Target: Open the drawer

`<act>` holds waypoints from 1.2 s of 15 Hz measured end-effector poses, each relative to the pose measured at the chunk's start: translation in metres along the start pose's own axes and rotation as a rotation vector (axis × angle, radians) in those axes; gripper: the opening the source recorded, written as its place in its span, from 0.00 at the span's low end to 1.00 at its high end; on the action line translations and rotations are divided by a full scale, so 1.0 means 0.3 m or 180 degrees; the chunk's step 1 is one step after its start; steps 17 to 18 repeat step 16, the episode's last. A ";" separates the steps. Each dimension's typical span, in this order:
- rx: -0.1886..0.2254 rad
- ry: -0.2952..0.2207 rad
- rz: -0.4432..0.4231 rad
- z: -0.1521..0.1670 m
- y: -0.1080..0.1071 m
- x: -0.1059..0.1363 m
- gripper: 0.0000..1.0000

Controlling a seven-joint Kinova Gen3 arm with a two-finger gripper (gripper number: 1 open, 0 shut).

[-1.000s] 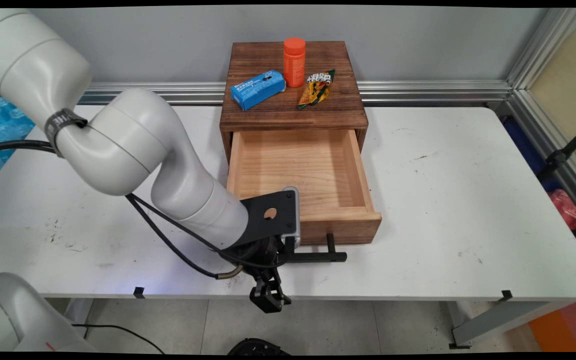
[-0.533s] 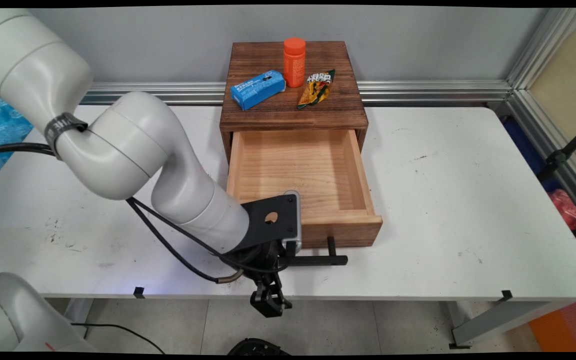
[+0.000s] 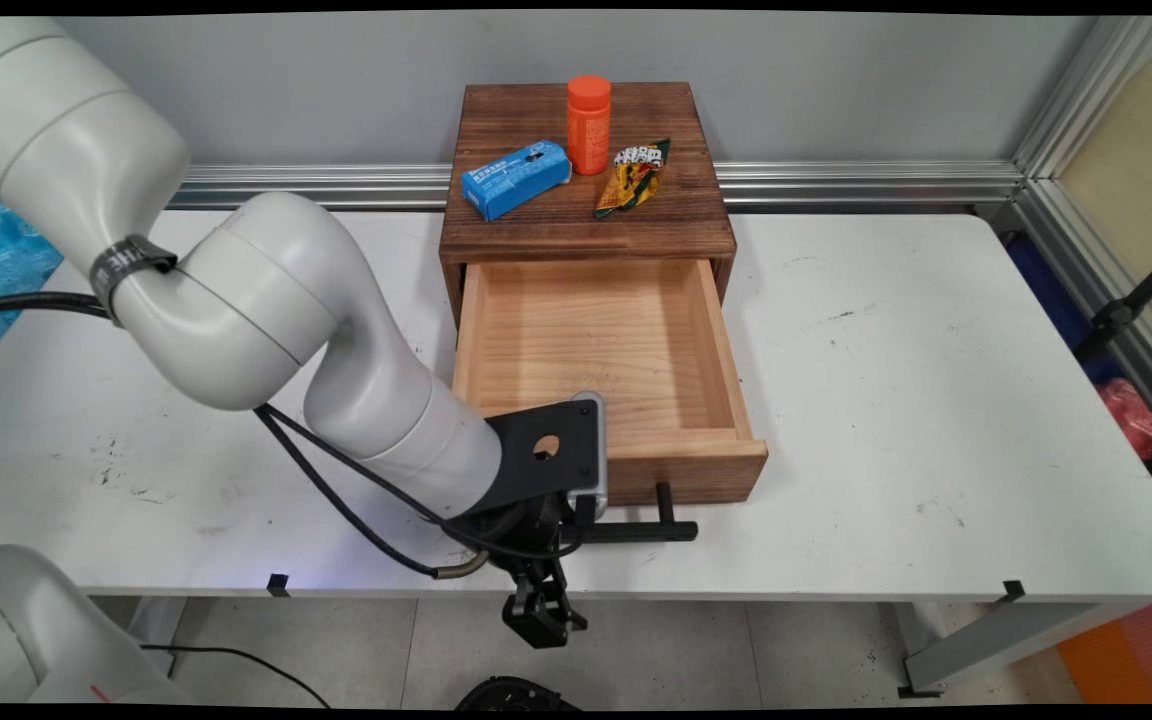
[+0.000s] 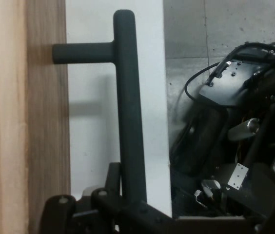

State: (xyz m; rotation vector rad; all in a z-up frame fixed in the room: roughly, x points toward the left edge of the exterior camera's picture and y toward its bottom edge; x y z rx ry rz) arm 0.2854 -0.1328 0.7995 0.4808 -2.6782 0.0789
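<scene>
Drawer handle (image 4: 127, 112): a black bar running parallel to the drawer front (image 3: 686, 475), standing off it on posts over the table's (image 3: 886, 400) near edge. The gripper (image 4: 127, 207) sits at the bar's left end, fingers clamped on it. The drawer (image 3: 601, 345) stands pulled out from the wooden cabinet (image 3: 586, 215).

**White bench against a grey wall**

You're looking down on a white bench (image 3: 886, 400), scuffed with dark marks. Behind it stands a plain grey wall (image 3: 286, 90) with an aluminium rail (image 3: 856, 182) along its foot. At right, an aluminium frame (image 3: 1086, 130) holds a beige panel (image 3: 1141, 140). Below the near edge you see a grey tiled floor (image 3: 736, 650).
</scene>
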 end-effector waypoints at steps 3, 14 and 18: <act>-0.0011 0.0000 0.0010 0.002 0.007 0.001 1.00; -0.0053 0.0016 0.0024 0.005 0.030 0.010 1.00; -0.0062 0.0018 0.0024 0.005 0.034 0.011 1.00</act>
